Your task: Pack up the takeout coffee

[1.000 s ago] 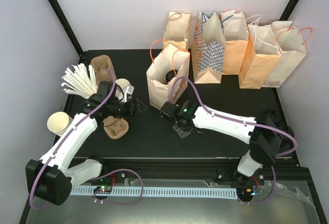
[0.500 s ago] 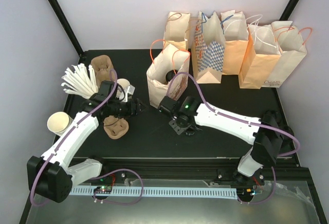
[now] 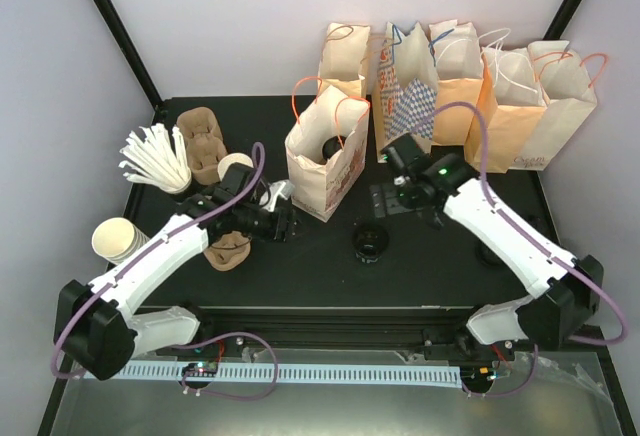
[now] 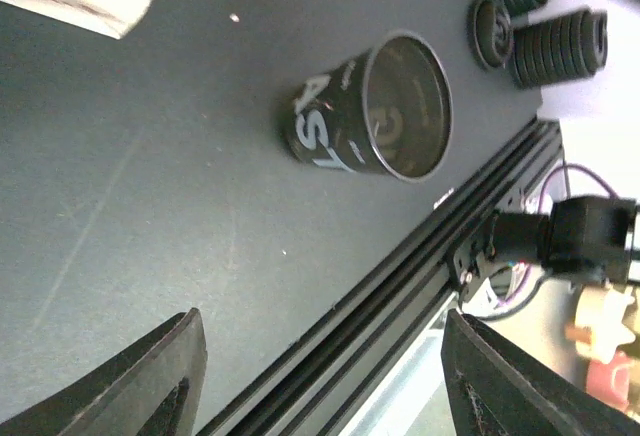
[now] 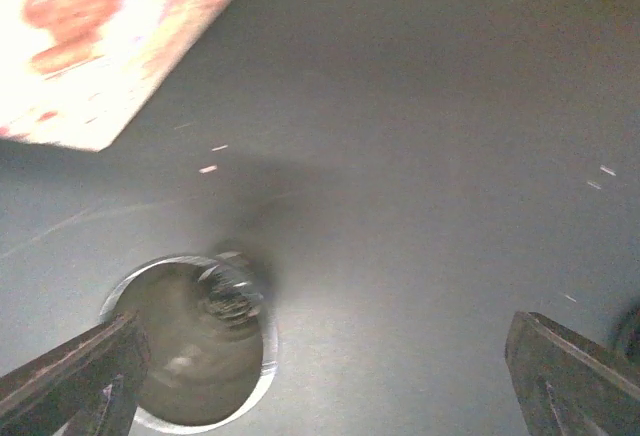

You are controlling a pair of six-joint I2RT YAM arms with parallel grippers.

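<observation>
Now | step: takeout coffee cup (image 3: 368, 244) stands free | left gripper (image 4: 322, 321), right gripper (image 5: 325, 326): spread, empty | next: right gripper fetches black lid for cup.

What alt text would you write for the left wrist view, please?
A dark cup with white lettering stands on the black table, ahead of the left gripper, which is open and holds nothing. Stacks of round black lids sit beyond it, near the table edge.
</observation>
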